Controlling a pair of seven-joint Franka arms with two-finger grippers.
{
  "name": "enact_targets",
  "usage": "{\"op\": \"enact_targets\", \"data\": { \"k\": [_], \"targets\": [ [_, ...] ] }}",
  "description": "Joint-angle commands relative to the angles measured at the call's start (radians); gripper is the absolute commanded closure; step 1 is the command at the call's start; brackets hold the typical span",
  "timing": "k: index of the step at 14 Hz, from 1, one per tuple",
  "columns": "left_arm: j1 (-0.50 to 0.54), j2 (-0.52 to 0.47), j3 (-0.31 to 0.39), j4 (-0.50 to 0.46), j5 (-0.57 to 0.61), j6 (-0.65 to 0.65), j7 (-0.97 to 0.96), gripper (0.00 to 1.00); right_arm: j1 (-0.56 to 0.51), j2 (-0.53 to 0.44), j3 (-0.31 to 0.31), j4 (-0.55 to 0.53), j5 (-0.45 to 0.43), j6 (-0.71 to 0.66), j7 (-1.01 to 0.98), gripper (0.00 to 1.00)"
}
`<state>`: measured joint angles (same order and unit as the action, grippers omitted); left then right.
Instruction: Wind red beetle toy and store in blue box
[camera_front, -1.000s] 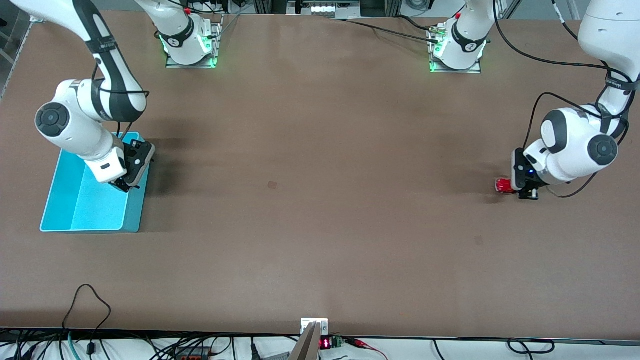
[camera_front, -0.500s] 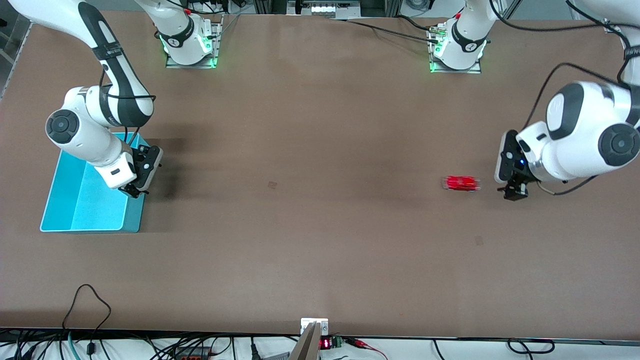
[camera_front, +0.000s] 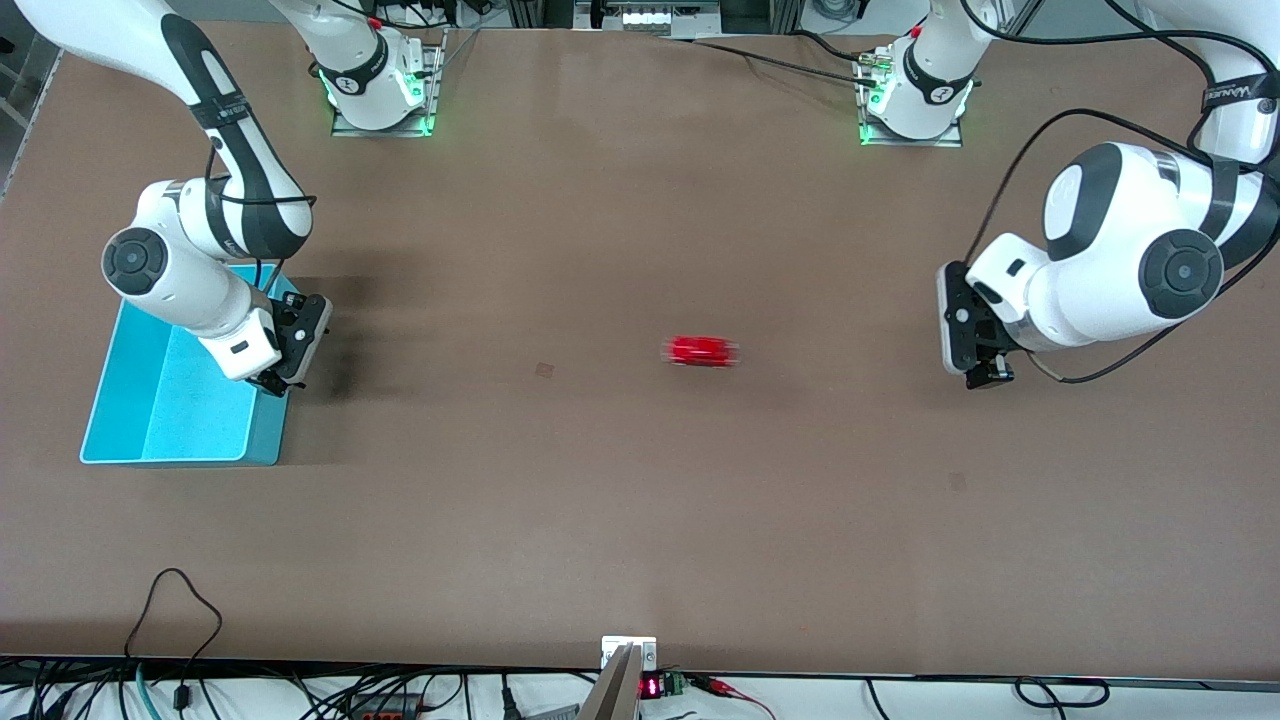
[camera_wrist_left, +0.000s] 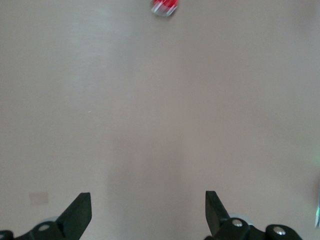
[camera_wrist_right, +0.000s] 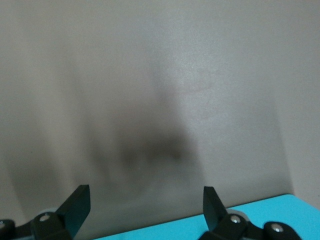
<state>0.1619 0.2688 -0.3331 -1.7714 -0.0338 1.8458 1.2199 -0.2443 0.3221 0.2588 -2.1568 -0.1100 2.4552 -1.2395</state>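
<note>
The red beetle toy (camera_front: 702, 351) sits blurred on the bare table (camera_front: 640, 500) near its middle, well apart from both tools; the left tool (camera_front: 985, 375), released with fingers spread, hangs over the table toward its own end; the right tool (camera_front: 272, 383), likewise released, hangs over the blue box's (camera_front: 150, 420) wall.

A robotics lab bench was shown, not a home or shop. Two white Franka arms were bolted on metal base plates (camera_front: 383, 125) lit green at the edge of a plain brown worktop (camera_front: 620, 500). Loose black cables (camera_front: 175, 600) and power strips were strung along the worktop edge nearest the front camera, with a small red digit display (camera_front: 651, 687) and an aluminium camera mount (camera_front: 622, 680) fixed there.
</note>
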Motion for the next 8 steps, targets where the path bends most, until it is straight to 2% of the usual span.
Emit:
{"op": "enact_targets", "data": {
  "k": [1, 4, 6, 8],
  "targets": [
    [-0.004, 0.024, 0.008, 0.079, -0.012, -0.010, -0.297, 0.00, 0.000, 0.006, 0.004, 0.009, -0.013, -0.002, -0.015, 0.00],
    [-0.005, 0.027, 0.026, 0.130, 0.005, -0.010, -0.576, 0.00, 0.003, -0.020, 0.004, 0.003, -0.013, -0.056, -0.014, 0.00],
    [-0.005, 0.024, 0.080, 0.132, -0.008, -0.011, -0.730, 0.00, 0.003, -0.050, 0.007, -0.001, -0.011, -0.102, -0.014, 0.00],
    [-0.007, 0.024, 0.094, 0.168, 0.002, -0.011, -0.784, 0.00, 0.003, -0.086, 0.011, -0.041, -0.010, -0.110, -0.014, 0.00]
  ]
}}
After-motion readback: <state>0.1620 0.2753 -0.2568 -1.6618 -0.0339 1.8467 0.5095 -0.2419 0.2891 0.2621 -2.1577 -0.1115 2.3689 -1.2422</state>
